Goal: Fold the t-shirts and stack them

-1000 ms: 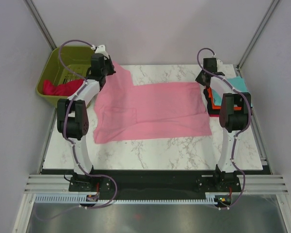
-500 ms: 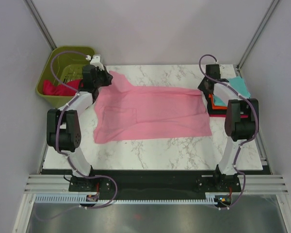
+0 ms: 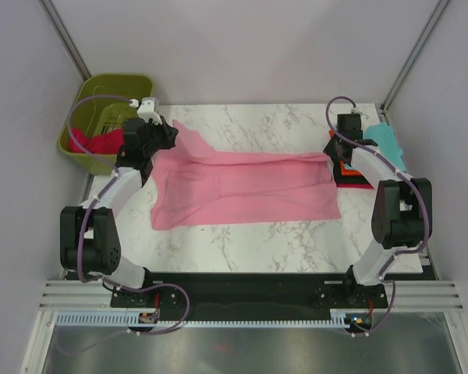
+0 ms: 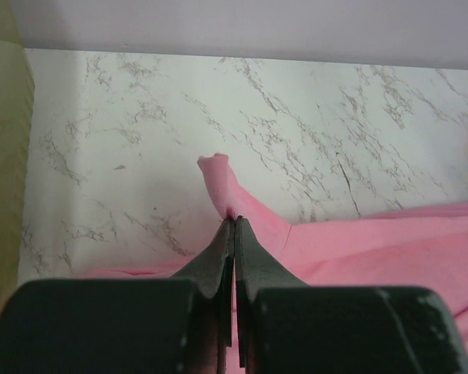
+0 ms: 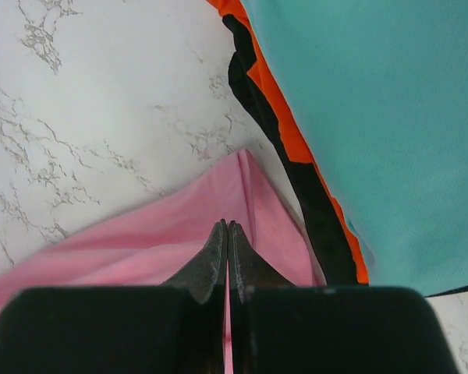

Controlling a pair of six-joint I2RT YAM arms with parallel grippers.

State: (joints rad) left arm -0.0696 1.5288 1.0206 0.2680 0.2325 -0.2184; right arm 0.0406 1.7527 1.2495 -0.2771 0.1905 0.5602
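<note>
Pink shirt (image 3: 246, 187) is lying spread out across the middle of the worktop (image 3: 281, 234), long side running 9 to 3, mostly flat with a few soft wrinkles. Left jaws are squeezed fully together on the shirt's 10 o'clock corner, and in the wrist view a little rolled nub of cloth pokes out just past the tips. Right jaws are pressed together the same way on the 2 o'clock corner, right beside the stack (image 3: 359, 175) at 3 o'clock, which has a teal shirt (image 3: 384, 140) on top and orange and black edges peeking out under it. Basket (image 3: 117, 78) sits on the worktop at 10 o'clock with a red shirt (image 3: 93, 142) inside, so that one's waiting its turn. My read is we're at the start of folding the pink one: both far corners pinched, nothing doubled over yet. Both arms have lifted together and are carrying that far edge toward 6 o'clock, kept taut, so it lands square on the near hem. The left corner looks a bit bunched, so it might land crooked.
</note>
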